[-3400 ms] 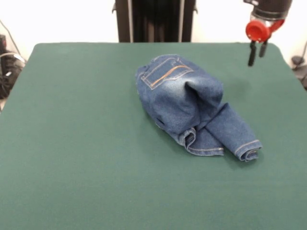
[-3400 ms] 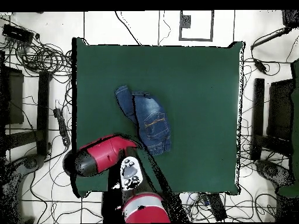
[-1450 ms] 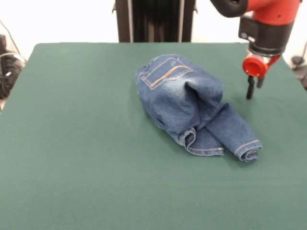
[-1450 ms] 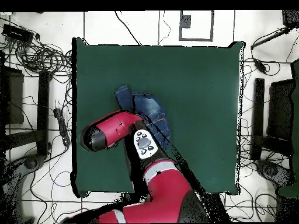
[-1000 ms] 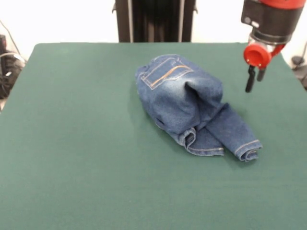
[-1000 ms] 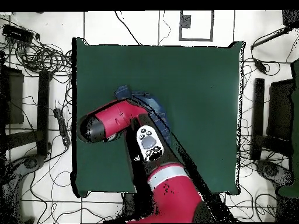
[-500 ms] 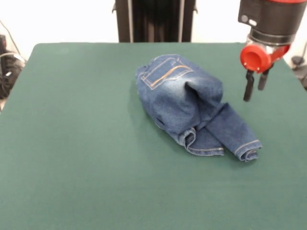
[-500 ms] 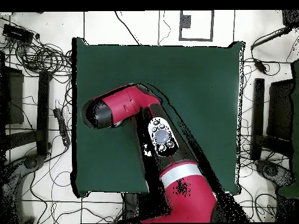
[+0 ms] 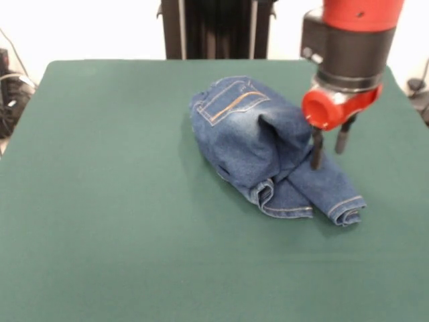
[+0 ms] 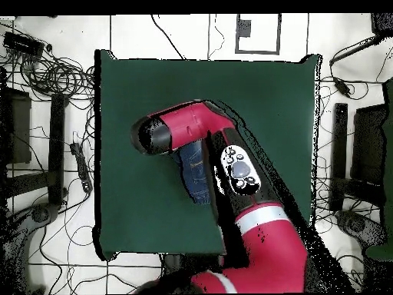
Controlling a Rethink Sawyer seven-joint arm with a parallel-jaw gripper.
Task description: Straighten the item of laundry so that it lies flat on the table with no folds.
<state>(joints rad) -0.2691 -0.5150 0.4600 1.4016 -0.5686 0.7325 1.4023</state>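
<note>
The item of laundry (image 9: 255, 134) is a small pair of blue jeans, bunched in a heap right of the table's (image 9: 100, 201) middle. A back pocket with orange stitching faces up, and one leg is folded over toward the front right, its hem rolled. My gripper (image 9: 327, 157) hangs open over the upper part of that leg, its left finger close to the fabric just beside the raised fold. Nothing is between the fingers. In the overhead view the red arm (image 10: 192, 123) covers the gripper and most of the jeans (image 10: 196, 175).
The green table (image 10: 261, 100) stretches wide on every side of the jeans. Cables (image 9: 10, 94) lie off the left edge, and more cables (image 10: 54, 73) and black stands ring the table on the floor.
The gripper has moved left from beside the jeans to over the folded leg. The arm has swung further across the table. The jeans lie as before.
</note>
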